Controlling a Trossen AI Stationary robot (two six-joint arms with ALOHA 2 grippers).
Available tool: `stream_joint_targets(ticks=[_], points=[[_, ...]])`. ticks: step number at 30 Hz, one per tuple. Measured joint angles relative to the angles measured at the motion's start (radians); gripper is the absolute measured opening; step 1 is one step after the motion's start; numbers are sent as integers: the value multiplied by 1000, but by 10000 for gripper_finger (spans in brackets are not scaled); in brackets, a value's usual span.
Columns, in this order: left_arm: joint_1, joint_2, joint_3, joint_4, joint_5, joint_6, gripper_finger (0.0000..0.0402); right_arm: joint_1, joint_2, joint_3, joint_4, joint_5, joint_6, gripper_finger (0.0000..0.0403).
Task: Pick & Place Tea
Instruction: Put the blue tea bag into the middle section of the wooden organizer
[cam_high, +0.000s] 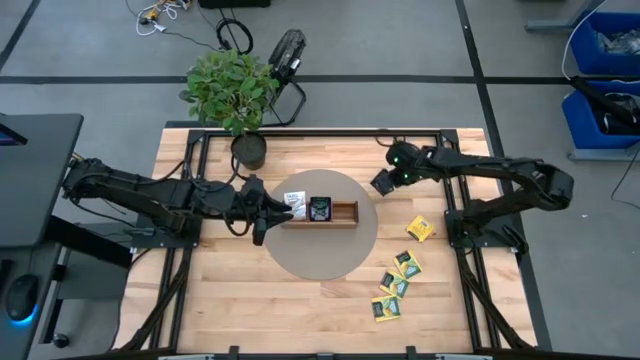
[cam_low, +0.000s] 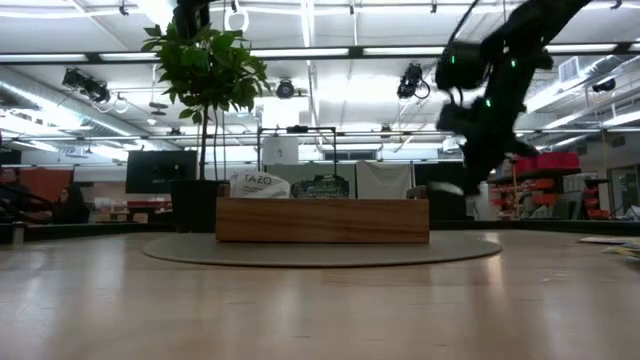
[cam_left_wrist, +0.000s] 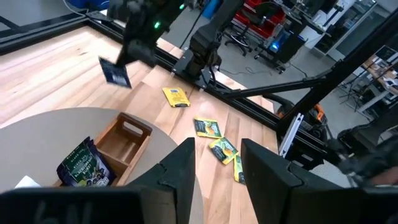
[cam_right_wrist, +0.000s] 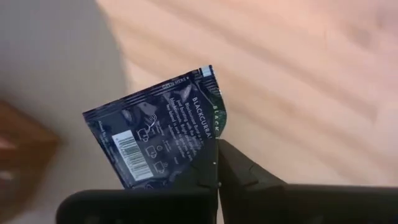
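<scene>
My right gripper (cam_high: 382, 184) hovers past the right end of the brown wooden tray (cam_high: 322, 213) and is shut on a dark blue tea packet (cam_right_wrist: 158, 134). The same packet (cam_left_wrist: 115, 72) also shows in the left wrist view. The tray lies on a round grey mat (cam_high: 330, 260). It holds a white packet (cam_high: 297, 207) at its left end and a dark packet (cam_high: 320, 208) in the middle. My left gripper (cam_left_wrist: 217, 163) is open above the tray's left end (cam_high: 285, 212) and touches nothing. Several yellow-green packets (cam_high: 396, 285) lie flat on the table to the right. My right gripper pinches the dark blue packet between its two fingers by an edge near one corner (cam_right_wrist: 208, 154). The fingers (cam_right_wrist: 245, 173) come from above. The packet hangs below them, lifted clear of table and mat, with its printed barcode face toward the wrist camera.
A potted plant (cam_high: 236, 95) stands at the table's far edge, left of the middle. One yellow packet (cam_high: 420, 229) lies apart from the others, right of the mat. Black frame rails (cam_high: 320, 134) run along the table's far side. Bare wood lies along the near edge.
</scene>
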Motion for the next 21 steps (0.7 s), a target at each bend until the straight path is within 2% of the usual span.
stream_joint_targets(ticks=[8, 16, 21], points=[[4, 0, 0, 97, 74, 59, 133, 107, -118, 133, 47, 7, -169, 1], [4, -1, 0, 208, 73, 160, 133, 270, -167, 190, 355, -118, -368, 0], [4, -1, 1, 325, 91, 215, 133, 326, -166, 191, 532, -218, -363, 0]])
